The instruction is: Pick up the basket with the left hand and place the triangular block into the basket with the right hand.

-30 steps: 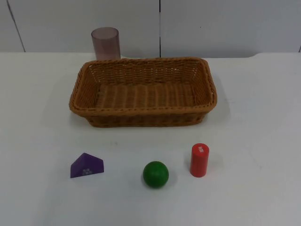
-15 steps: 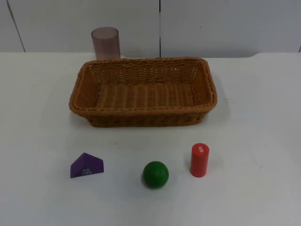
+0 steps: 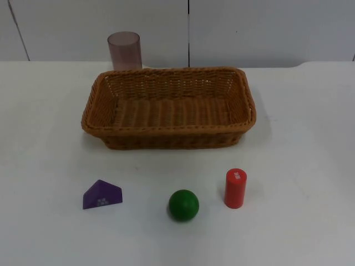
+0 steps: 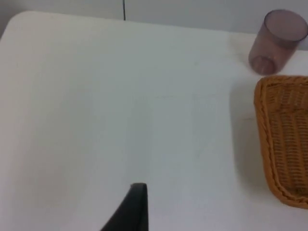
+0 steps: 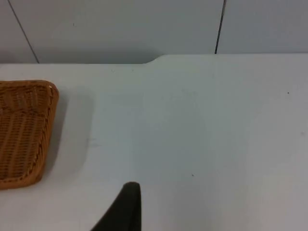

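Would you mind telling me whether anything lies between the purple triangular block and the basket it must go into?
Nothing visible does. The triangular block sits on bare table in front of the basket, toward its left end. The green ball and red cylinder stand off to its right, out of that path.

Basket (image 3: pixel 168 108) sits centre frame, cup (image 3: pixel 125 50) just behind its upper-left corner. Prism (image 3: pixel 102 195), ball (image 3: pixel 183 204), cylinder (image 3: pixel 235 188) are spaced apart along the lower frame. Bare table (image 3: pixel 310 138) is seen left and right of basket.
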Robot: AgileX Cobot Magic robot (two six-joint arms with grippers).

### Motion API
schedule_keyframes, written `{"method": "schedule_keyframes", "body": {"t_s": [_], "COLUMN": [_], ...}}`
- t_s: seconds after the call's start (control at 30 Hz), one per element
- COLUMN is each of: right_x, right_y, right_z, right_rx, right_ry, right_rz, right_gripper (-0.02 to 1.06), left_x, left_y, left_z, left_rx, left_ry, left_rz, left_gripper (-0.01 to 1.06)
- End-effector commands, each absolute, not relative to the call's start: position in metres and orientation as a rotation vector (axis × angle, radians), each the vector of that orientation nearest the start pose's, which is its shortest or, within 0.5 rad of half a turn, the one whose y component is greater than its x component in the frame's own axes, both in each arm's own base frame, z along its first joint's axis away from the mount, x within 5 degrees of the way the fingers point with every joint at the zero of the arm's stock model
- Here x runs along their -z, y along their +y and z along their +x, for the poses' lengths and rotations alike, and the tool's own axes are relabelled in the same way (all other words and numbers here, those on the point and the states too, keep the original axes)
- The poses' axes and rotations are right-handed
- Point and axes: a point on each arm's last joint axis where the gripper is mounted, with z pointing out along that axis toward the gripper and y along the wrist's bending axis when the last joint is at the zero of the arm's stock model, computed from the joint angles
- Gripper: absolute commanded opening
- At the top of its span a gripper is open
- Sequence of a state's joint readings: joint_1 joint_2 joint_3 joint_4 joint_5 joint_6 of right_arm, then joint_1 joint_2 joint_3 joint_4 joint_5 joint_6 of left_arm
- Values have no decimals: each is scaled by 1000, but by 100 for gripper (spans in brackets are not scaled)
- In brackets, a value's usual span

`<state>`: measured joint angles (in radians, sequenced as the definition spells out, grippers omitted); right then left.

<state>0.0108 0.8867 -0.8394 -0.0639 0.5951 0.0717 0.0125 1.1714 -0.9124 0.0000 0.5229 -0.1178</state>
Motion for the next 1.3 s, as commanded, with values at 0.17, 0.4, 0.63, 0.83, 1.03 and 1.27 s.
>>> {"method": "schedule_keyframes", "body": {"t_s": [0.17,0.4,0.63,0.83,1.03,1.27], "right_x": [-371,-377,-376,-376,-376,-375], "right_y": [-1,-1,-1,-1,-1,-1], "right_z": [183,183,182,182,182,182], "right_rx": [22,23,23,26,27,32], "right_ry": [2025,2018,2027,2028,2034,2041], "right_rz": [19,20,20,16,16,12], "right_gripper": [104,104,104,104,104,104], "left_x": [-283,-240,-200,-183,-163,-142], "left_y": [-3,-15,-25,-33,-39,-54], "left_z": [298,344,379,403,434,452], "left_rx": [114,292,429,462,519,507], "left_ry": [2356,2447,2499,2551,2594,2591], "left_rz": [-138,-121,-119,-18,35,61], "left_gripper": [105,105,105,105,105,105]}}
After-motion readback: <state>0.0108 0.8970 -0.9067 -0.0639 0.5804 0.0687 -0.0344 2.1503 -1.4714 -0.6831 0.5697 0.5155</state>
